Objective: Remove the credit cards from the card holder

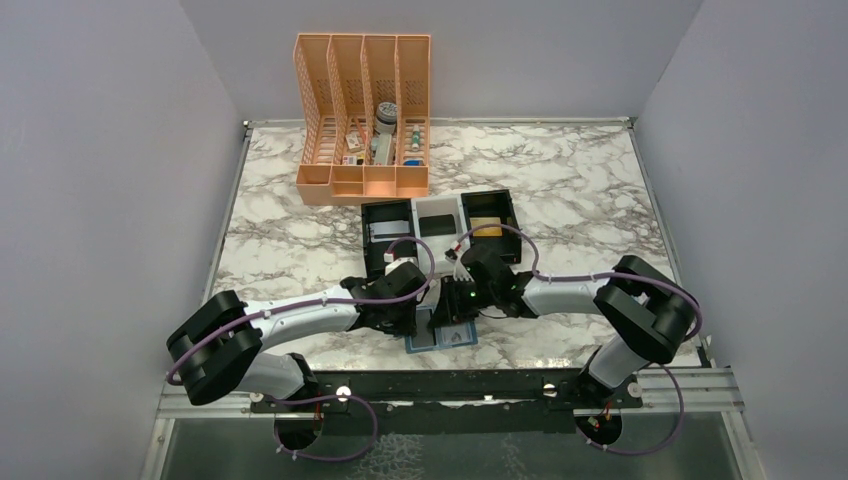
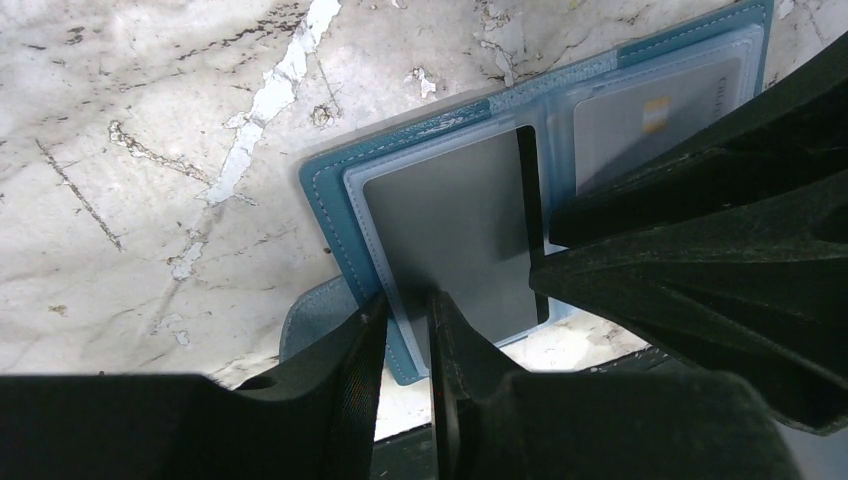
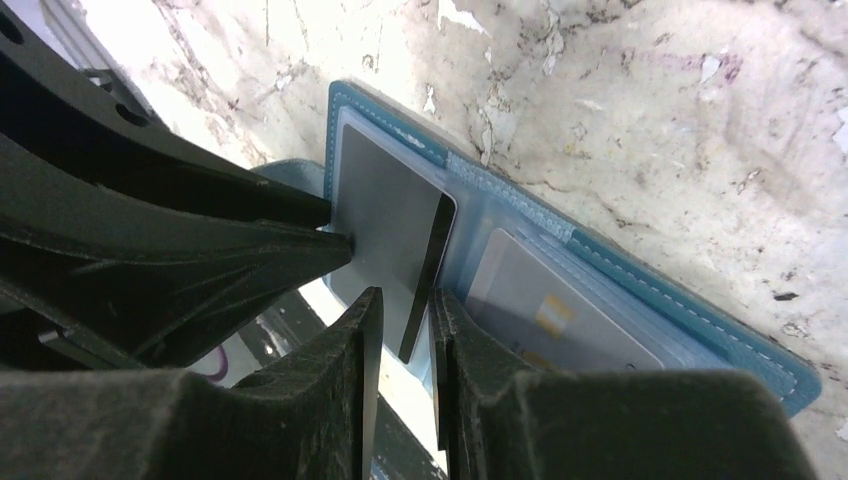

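Both arms meet low over the card holder (image 1: 443, 338), which lies opened flat on the marble desk (image 1: 560, 200) near its front edge, just ahead of the arm bases. The step in hand looks like drawing out the first card. The black card (image 3: 385, 220) sits in the panel's clear sleeve with one long edge tipped up off the plastic. A second, pale card (image 3: 560, 310) with a gold chip lies fully tucked in the other panel.

The left claw (image 2: 405, 335) is drawn almost shut, and the holder's near edge sits in the slit between its fingers. I take it to be closing on the wallet to pin it down.

The right claw (image 3: 400, 340) is narrowed to a thin gap that straddles the black card's raised edge. Whether its fingers actually press the card I cannot tell, since the card is thinner than the gap.

Next, I judge, the right claw must bite firmly and slide the card out along the sleeve's open side while the left keeps the holder from dragging with it. A thin, slick card could easily slip free or flex instead of sliding. The pale card would wait for its turn.
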